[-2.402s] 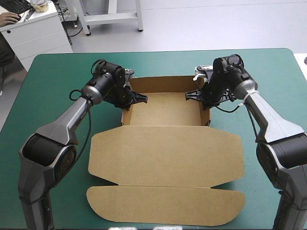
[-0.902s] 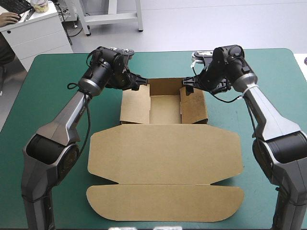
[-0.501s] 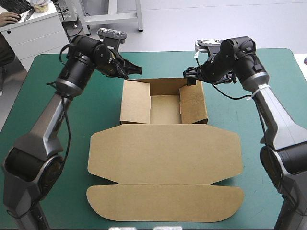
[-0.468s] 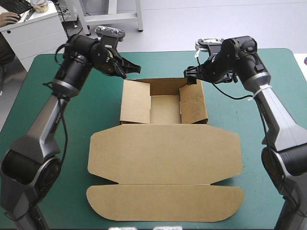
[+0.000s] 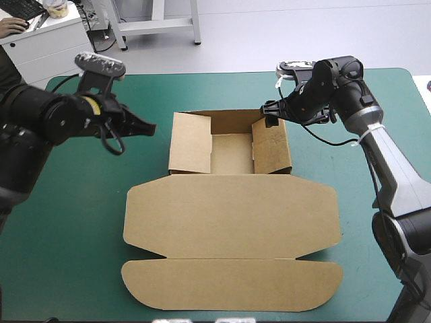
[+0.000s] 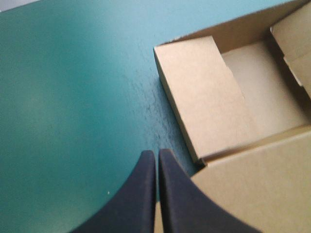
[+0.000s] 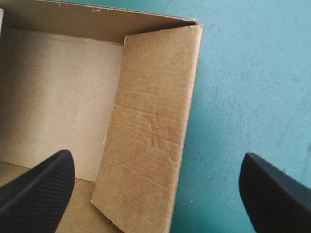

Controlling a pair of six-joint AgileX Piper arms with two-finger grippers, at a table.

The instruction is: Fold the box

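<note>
Now | change: left arm has drawn back off the box (image 5: 231, 151), leaving both side flaps leaning inward, so tucking looks unfinished | box: brown tray, mid-worktop (image 5: 81, 202), lid flat; just ahead of left fingers (image 6: 146, 194), under right fingers (image 7: 39, 189) | left fingers: together, raised clear | right fingers: apart, poised over right flap (image 7: 150, 136)

Bright, even light from above. Soft shadows: inside the box (image 5: 231, 153) under its far wall, on the desk (image 6: 73, 97) beside it.
</note>
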